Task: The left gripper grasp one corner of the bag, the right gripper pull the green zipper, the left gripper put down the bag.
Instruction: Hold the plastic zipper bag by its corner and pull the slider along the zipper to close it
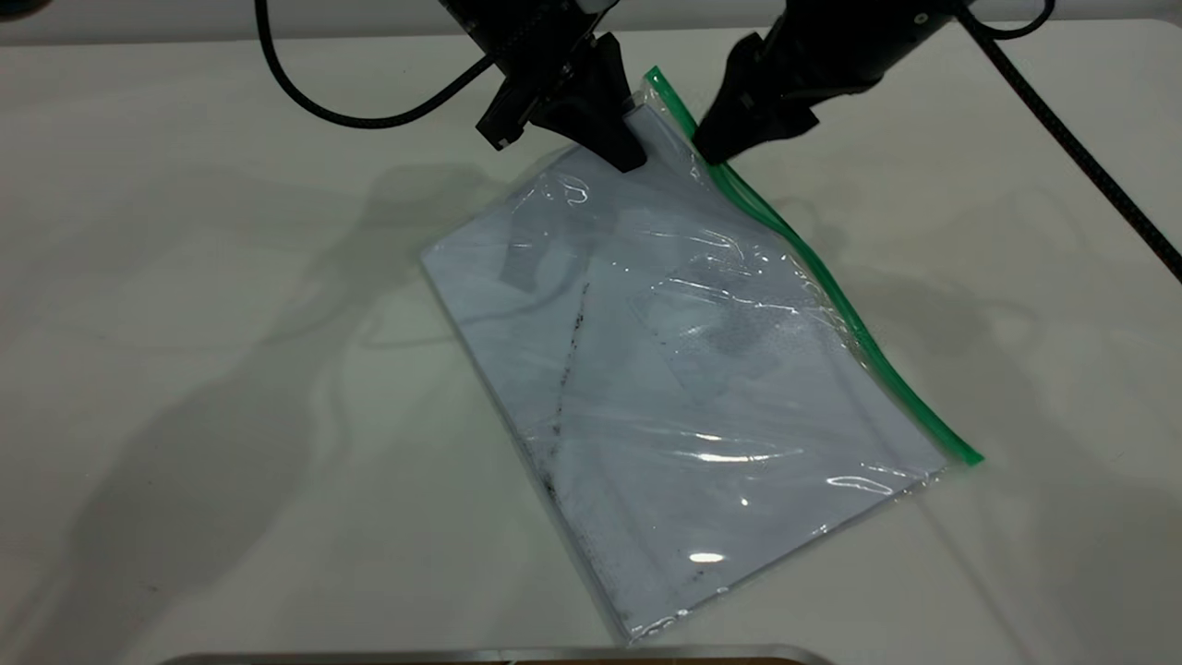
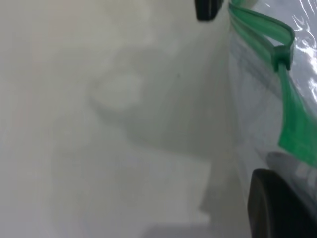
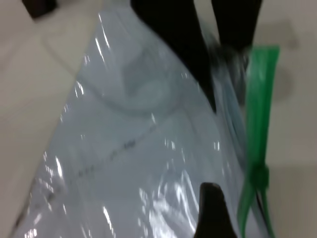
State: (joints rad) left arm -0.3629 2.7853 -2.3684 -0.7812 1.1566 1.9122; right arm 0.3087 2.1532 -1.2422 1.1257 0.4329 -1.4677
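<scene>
Clear bag [image 1: 683,388] w/ white sheet laid diagonally on table, far corner raised; green zipper [image 1: 831,296] along right edge.

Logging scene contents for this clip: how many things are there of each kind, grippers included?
Grippers: 2, the left gripper and the right gripper
Bags: 1, the bag
Zippers: 1, the green zipper
Tables: 1, the table
Total: 5

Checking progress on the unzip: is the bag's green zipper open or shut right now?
Partly open. In the left wrist view the green zipper splits into two strips on one side of its slider and runs as one strip on the other, along the bag.
</scene>
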